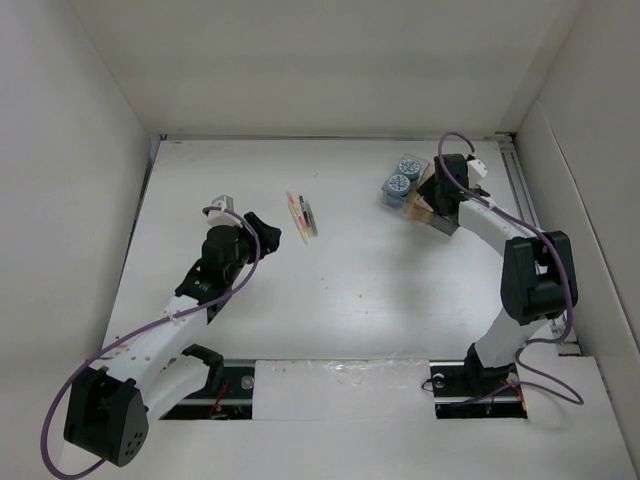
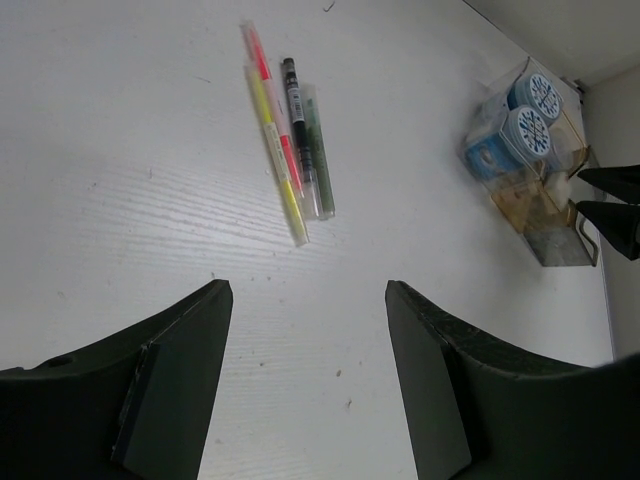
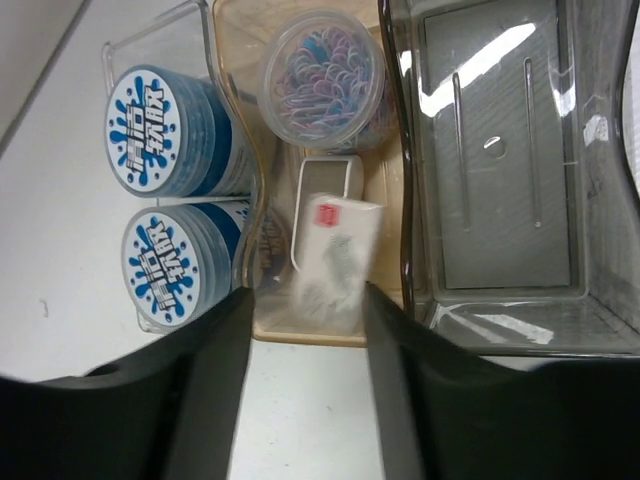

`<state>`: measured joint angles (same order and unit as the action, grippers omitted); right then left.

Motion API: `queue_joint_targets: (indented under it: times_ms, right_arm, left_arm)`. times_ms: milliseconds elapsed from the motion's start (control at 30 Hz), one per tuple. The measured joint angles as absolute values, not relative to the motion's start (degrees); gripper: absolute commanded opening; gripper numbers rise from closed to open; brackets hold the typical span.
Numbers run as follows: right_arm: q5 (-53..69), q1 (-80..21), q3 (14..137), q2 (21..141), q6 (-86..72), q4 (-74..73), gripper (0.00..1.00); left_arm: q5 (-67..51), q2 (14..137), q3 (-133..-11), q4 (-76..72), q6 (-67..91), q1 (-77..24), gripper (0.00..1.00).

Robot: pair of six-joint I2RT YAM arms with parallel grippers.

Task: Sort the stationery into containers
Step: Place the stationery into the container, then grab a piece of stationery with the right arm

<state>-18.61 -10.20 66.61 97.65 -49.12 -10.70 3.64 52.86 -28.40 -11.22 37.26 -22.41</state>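
Your left claw (image 2: 305, 300) hung open and empty over the counter (image 2: 120, 150), the nearer one to the pens (image 2: 285, 150): they lay side by side just ahead of it, long axes pointing away, leaning slightly left.

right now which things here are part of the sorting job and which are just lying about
job: pens, two blue round tubs, tub of clips, small white box, divided tray
just there: table, white walls
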Motion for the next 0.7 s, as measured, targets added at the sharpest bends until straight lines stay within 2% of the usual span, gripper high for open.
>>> queue_joint_targets:
  times_ms: [67,167,267,300,367,400,433,533,667,700]
  right_arm:
    - [-18.61,-10.20,66.61,97.62,-49.28,-10.41,0.68]
    - [-18.61,-10.26,66.61,97.43,-49.25,-10.37,0.66]
    - [-18.52,-10.90,66.61,96.36,-48.95,-10.39,0.47]
    - [-18.57,-11.51,66.61,95.83,-48.77,-10.37,0.27]
    - [-18.13,-13.96,66.61,94.45,-47.77,-9.96,0.06]
    - [-18.09,-15.97,66.65,93.82,-47.64,-9.65,0.00]
    - [-17.63,-18.41,66.78,93.45,-47.22,-9.34,0.00]
    - [-15.66,-27.07,68.82,94.65,-45.93,-8.82,0.00]
    - [-14.22,-38.61,75.77,102.80,-44.34,-7.88,0.01]
    - [-13.96,-40.80,77.60,105.43,-43.90,-7.68,0.05]
  left_arm:
    - [3.64,52.86,-28.42,-11.31,37.26,-22.41,0.59]
    - [3.64,52.86,-28.42,-11.33,37.26,-22.39,0.59]
    - [3.64,52.84,-28.42,-11.33,37.26,-22.41,0.59]
    - [3.66,52.77,-28.42,-11.33,37.26,-22.41,0.58]
    - [3.75,52.62,-28.40,-11.33,37.26,-22.39,0.55]
    - [3.81,52.40,-28.42,-11.33,37.21,-22.41,0.53]
    - [3.90,52.12,-28.42,-11.31,37.21,-22.39,0.45]
    - [4.32,50.89,-28.42,-11.35,36.99,-22.41,0.37]
    - [5.21,49.28,-28.42,-11.33,36.88,-22.41,0.36]
    - [5.32,49.17,-28.40,-11.33,36.88,-22.41,0.36]
